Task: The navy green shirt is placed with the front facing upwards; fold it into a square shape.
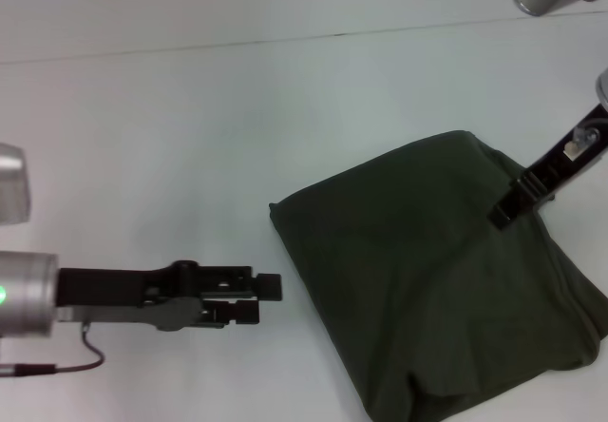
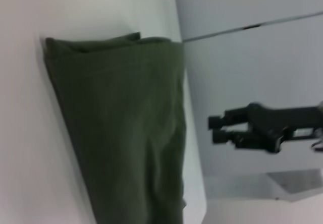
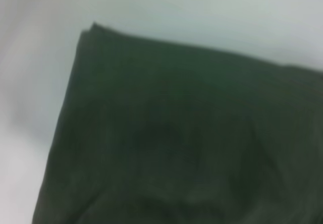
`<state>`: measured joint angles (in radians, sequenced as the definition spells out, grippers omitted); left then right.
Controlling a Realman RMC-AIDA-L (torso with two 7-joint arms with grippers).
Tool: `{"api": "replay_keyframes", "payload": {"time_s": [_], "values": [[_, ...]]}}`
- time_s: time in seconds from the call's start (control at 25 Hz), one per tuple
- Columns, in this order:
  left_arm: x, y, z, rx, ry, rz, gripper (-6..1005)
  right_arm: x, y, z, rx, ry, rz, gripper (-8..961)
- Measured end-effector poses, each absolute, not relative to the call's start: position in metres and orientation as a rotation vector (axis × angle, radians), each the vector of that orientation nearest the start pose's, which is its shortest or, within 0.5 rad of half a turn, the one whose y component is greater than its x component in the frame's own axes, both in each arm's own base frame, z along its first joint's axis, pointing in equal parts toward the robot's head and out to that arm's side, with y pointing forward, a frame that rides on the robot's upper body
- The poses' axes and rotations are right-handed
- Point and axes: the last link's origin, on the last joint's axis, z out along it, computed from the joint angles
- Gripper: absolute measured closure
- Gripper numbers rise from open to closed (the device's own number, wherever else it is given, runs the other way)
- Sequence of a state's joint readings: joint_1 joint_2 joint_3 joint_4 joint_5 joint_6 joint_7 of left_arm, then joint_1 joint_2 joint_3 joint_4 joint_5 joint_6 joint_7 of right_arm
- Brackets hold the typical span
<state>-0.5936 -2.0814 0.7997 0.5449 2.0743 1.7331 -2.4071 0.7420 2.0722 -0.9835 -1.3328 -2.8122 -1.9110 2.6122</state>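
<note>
The navy green shirt (image 1: 437, 279) lies folded into a rough square on the white table (image 1: 190, 137), plain dark fabric up, with no lettering showing. My left gripper (image 1: 264, 299) is low over the bare table just left of the shirt's left edge, open and holding nothing. My right gripper (image 1: 500, 215) hangs over the shirt's far right part. The left wrist view shows the right gripper (image 2: 216, 128) with its two fingertips a little apart and empty, beyond the shirt (image 2: 126, 133). The shirt (image 3: 176, 133) fills most of the right wrist view.
A seam line (image 1: 342, 34) crosses the table at the back. The shirt's near edge reaches the bottom of the head view, and its right side runs to that view's right edge.
</note>
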Motion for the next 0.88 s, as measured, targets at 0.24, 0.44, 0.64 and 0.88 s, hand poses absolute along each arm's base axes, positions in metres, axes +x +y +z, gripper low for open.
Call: {"api": "replay_keyframes", "payload": {"time_s": [0.24,0.44,0.64,0.88], "values": [[-0.232,0.313,-0.057,-2.560,-2.108,-0.462,220,0.189,0.361,0.069,-2.396,1.321,-0.551,561],[-0.228,0.328,-0.076,-2.524,-1.985,-0.413,220,0.184,0.363,0.069,-2.397,1.313,-0.543,560],[-0.221,0.337,-0.084,-2.503,-1.938,-0.428,220,0.181,0.367,0.073,-2.372,1.334,-0.499,560],[-0.211,0.344,-0.091,-2.501,-1.916,-0.430,221,0.176,0.370,0.075,-2.368,1.331,-0.487,561]]}}
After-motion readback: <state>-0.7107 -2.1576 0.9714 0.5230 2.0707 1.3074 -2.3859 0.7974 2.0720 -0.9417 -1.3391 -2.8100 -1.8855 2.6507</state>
